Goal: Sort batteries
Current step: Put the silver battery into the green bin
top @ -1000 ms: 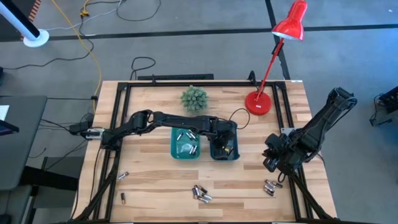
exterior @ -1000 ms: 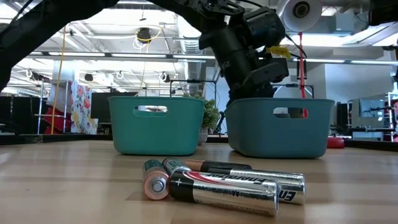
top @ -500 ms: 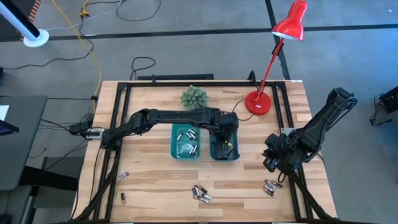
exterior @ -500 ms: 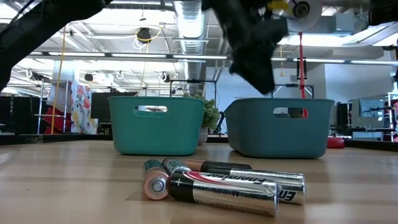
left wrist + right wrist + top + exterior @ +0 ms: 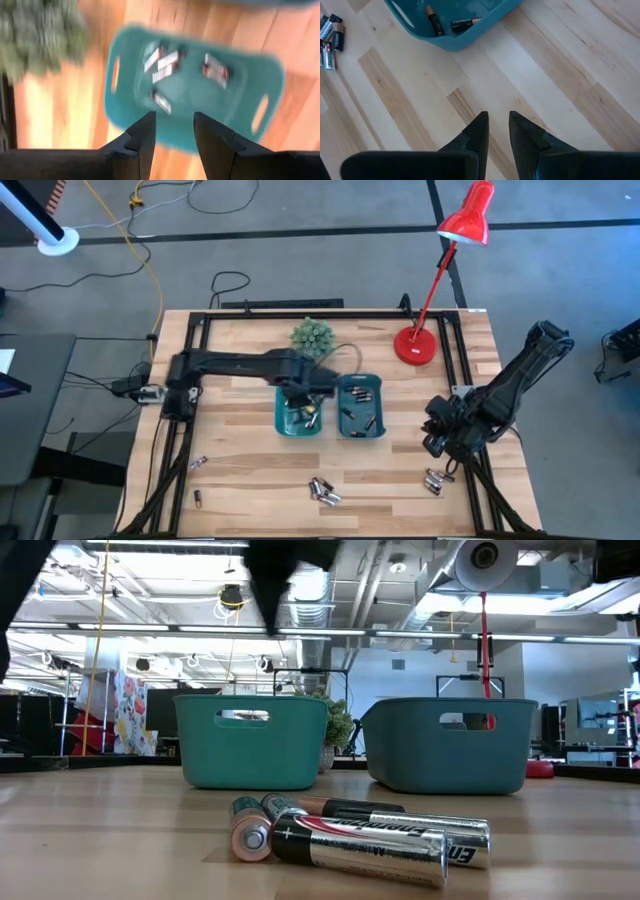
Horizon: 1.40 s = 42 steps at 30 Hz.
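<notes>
Two teal bins stand side by side mid-table, the left bin (image 5: 298, 412) and the right bin (image 5: 361, 408), each with several batteries inside. My left gripper (image 5: 305, 392) hangs open and empty above the left bin (image 5: 195, 90). My right gripper (image 5: 437, 442) waits near the table's right edge, slightly open and empty (image 5: 497, 119) over bare wood. Loose batteries lie on the table in a front-middle group (image 5: 322, 491) (image 5: 350, 835), a front-right group (image 5: 433, 480), and two singles at the front left (image 5: 197, 463).
A red desk lamp (image 5: 418, 345) and a small green plant (image 5: 312, 337) stand at the table's far side. A black frame rail (image 5: 190, 380) runs round the tabletop. Bare wood lies between the bins and the front batteries.
My left gripper has risen out of the right bin and swung toward the table's left edge, and it now hangs over the left bin. The bins and the loose batteries have stayed put.
</notes>
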{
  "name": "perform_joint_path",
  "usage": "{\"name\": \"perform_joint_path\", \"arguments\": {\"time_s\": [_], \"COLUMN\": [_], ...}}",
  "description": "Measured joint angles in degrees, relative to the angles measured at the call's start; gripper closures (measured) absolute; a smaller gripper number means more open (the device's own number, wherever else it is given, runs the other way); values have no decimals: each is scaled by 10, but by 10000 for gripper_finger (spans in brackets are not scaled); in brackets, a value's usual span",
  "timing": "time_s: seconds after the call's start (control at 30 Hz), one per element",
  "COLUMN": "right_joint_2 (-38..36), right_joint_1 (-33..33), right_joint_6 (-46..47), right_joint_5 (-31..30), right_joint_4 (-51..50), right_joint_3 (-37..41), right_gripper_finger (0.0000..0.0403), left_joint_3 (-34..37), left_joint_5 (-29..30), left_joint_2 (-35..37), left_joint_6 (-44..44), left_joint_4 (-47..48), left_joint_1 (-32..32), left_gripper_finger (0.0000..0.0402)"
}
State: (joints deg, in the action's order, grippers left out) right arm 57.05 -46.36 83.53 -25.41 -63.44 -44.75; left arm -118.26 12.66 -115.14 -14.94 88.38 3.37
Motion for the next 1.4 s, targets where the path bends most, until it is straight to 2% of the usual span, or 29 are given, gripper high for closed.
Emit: {"name": "perform_joint_path", "arguments": {"time_s": [0.2, 0.37, 0.47, 0.63, 1.03, 1.4], "right_joint_2": [13, 29, 38, 49, 49, 49], "right_joint_1": [0, 0, 0, 0, 0, 0], "right_joint_6": [0, -2, -2, -2, 1, 1], "right_joint_5": [0, 0, 0, 0, 0, 0], "right_joint_4": [1, 1, 1, 6, 28, 28], "right_joint_3": [0, 0, 0, 0, 0, 0], "right_gripper_finger": [310, 310, 310, 310, 310, 310], "left_joint_3": [202, 360, 438, 540, 709, 749], "left_joint_5": [-50, -67, -120, -219, -393, -414], "left_joint_2": [123, 203, 231, 238, 236, 236], "left_joint_6": [-101, -210, -257, -276, -265, -263], "left_joint_4": [8, 7, 1, -36, -224, -244], "left_joint_1": [26, 59, 74, 81, 91, 129], "left_gripper_finger": [276, 276, 275, 276, 276, 275]}}
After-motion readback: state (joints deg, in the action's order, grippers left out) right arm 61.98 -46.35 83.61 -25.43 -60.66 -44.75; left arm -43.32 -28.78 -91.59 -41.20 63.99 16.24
